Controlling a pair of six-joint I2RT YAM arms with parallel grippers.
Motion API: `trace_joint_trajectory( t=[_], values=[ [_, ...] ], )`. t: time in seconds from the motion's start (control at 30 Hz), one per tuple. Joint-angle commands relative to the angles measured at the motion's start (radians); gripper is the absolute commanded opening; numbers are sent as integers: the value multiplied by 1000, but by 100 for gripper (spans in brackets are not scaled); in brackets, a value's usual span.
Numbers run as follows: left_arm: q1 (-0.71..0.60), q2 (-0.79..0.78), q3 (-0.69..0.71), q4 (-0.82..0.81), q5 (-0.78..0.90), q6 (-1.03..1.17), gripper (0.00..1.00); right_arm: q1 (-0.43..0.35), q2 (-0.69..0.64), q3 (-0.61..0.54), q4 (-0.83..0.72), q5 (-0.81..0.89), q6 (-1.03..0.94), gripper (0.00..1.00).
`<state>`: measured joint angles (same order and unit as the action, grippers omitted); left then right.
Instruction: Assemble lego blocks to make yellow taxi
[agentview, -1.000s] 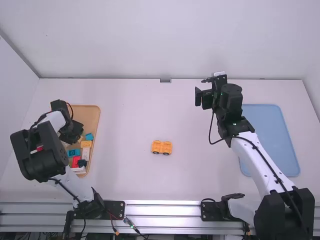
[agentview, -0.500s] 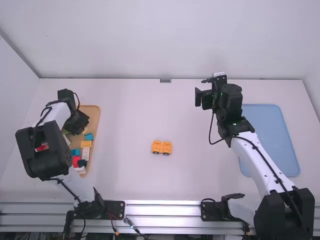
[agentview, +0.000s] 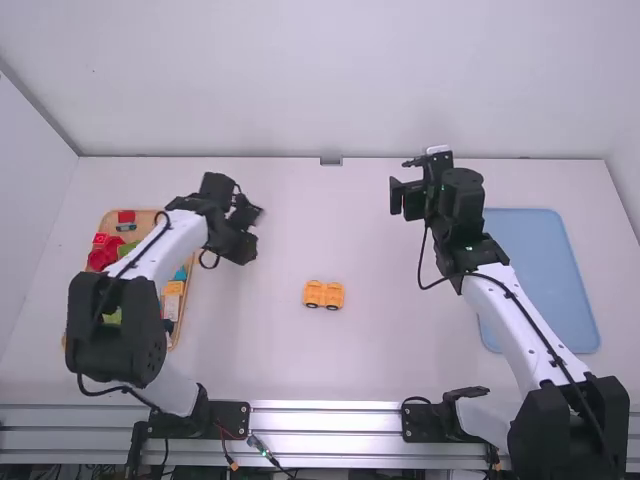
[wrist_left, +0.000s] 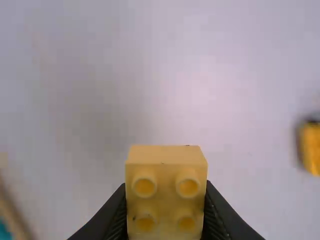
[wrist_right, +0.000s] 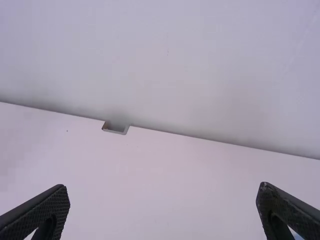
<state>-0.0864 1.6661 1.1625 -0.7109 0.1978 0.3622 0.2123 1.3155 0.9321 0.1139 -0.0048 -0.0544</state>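
Progress: our left gripper (wrist_left: 165, 192), clamped on a yellow block (wrist_left: 166, 156), has left the tray (agentview: 147, 217), likely bound for the taxi base (agentview: 323, 294); our right gripper (wrist_right: 163, 186) gapes.

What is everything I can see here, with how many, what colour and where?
White table: one, white, beneath the arms
Wheeled toy-block car: one, orange-yellow, mid-table
Studded plastic block: one, yellow, held in the left gripper
Shallow tray: one, tan, table's left
Toy blocks: several, partly hidden; red, green, blue, orange; in that tray
Flat tray: one, blue, table's right
Metal rail: silver, near edge
Robot arms: two, white and black, left and right
Grippers: two, black; left holding, right open
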Motion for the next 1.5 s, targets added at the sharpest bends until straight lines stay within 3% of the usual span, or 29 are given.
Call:
trace_joint_trajectory(
  t=[0.0,0.2,0.53,0.87,1.37,1.4,1.47],
  values=[
    [-68,3,-6,-18,71,402,7,5,7,29,-7,2,6,99],
    [-185,16,-11,-48,-9,658,9,5,7,29,-30,3,6,99],
    [-199,71,-93,-50,-11,1103,8,6,7,29,-40,2,6,99],
    [-200,71,-270,241,-7,997,10,6,7,29,-40,3,6,99],
    [-189,117,-291,344,0,857,18,6,7,29,-41,2,6,99],
    [-188,117,-290,343,0,857,20,6,7,29,-41,2,6,99],
    [-189,117,-290,342,0,857,34,6,7,29,-42,2,6,99]
  ],
)
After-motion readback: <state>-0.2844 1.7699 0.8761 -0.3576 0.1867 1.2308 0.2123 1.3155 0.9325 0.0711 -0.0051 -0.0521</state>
